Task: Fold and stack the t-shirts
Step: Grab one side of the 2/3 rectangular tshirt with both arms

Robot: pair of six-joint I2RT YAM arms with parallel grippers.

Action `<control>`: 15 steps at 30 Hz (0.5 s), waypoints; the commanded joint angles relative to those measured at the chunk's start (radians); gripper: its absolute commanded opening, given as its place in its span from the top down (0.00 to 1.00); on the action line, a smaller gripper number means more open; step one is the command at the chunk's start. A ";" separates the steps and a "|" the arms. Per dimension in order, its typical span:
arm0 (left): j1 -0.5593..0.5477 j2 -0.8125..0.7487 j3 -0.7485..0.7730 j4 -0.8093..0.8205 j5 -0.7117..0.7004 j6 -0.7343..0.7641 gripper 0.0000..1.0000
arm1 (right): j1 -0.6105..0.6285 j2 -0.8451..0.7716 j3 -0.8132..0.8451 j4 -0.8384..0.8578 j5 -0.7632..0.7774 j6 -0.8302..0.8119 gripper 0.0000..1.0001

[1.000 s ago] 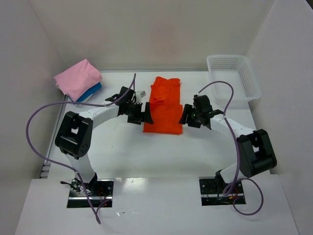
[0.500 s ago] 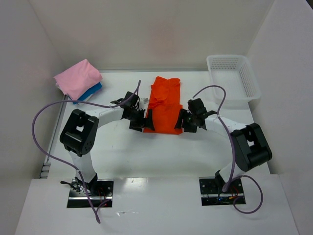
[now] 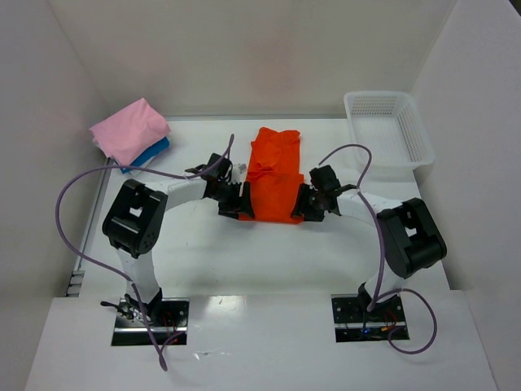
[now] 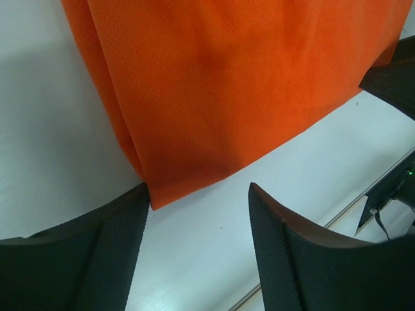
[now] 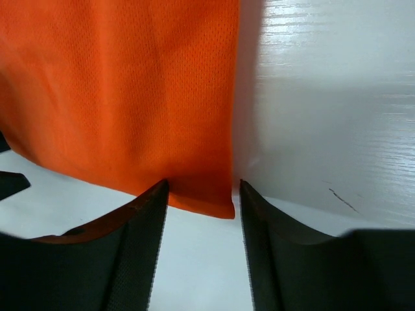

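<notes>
The bright orange t-shirt point(image 3: 273, 175) lies partly folded, long and narrow, in the middle of the table. My left gripper point(image 3: 240, 205) is at its near left corner and my right gripper point(image 3: 303, 205) at its near right corner. In the left wrist view the orange t-shirt point(image 4: 227, 97) ends beside one fingertip of the open left gripper point(image 4: 199, 194). In the right wrist view the corner of the orange cloth point(image 5: 130, 91) lies between the fingers of the open right gripper point(image 5: 204, 188), unpinched. The pink t-shirt point(image 3: 130, 130) sits folded on the blue t-shirt point(image 3: 152, 151) at the far left.
A white mesh basket point(image 3: 389, 126) stands at the far right corner. White walls close in the table on three sides. Purple cables loop from both arms over the table.
Both grippers have moved inward and down to the near corners of the orange t-shirt. The left jaws have narrowed somewhat. The shirts have not moved.
</notes>
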State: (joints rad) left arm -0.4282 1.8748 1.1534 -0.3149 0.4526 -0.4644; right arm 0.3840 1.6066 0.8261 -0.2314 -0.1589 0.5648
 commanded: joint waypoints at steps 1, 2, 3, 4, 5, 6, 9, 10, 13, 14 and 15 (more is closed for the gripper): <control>0.000 0.032 -0.004 0.008 0.021 0.000 0.30 | 0.007 0.030 0.021 0.046 0.001 0.021 0.48; 0.000 0.041 -0.004 0.008 0.021 0.000 0.34 | 0.007 0.030 0.021 0.046 0.001 0.021 0.51; 0.000 0.041 -0.004 0.017 0.021 0.000 0.36 | 0.007 0.030 0.021 0.046 0.001 0.021 0.55; 0.000 0.041 -0.004 0.017 0.021 0.000 0.39 | 0.007 0.030 0.021 0.046 0.001 0.021 0.63; 0.000 0.041 -0.004 0.017 0.021 0.000 0.42 | 0.007 0.039 0.021 0.046 0.001 0.021 0.67; 0.000 0.041 -0.004 0.017 0.012 0.000 0.45 | 0.007 0.039 0.021 0.046 0.001 0.021 0.71; 0.000 0.041 -0.004 0.017 0.012 0.000 0.65 | 0.007 0.039 0.030 0.046 0.001 0.021 0.84; 0.000 0.041 -0.004 0.017 0.012 0.000 0.70 | 0.007 0.039 0.030 0.046 0.001 0.021 0.86; 0.000 0.023 -0.004 0.008 0.012 0.009 0.89 | 0.007 0.020 0.039 0.046 0.001 0.021 0.92; 0.000 0.012 -0.004 -0.004 0.012 0.009 0.93 | 0.007 0.019 0.039 0.034 0.001 0.030 0.93; 0.000 0.012 -0.004 -0.015 0.012 0.009 0.97 | 0.007 0.007 0.039 0.033 0.001 0.030 0.96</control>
State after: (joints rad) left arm -0.4282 1.9053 1.1534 -0.3046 0.4644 -0.4717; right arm 0.3840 1.6390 0.8280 -0.2173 -0.1658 0.5873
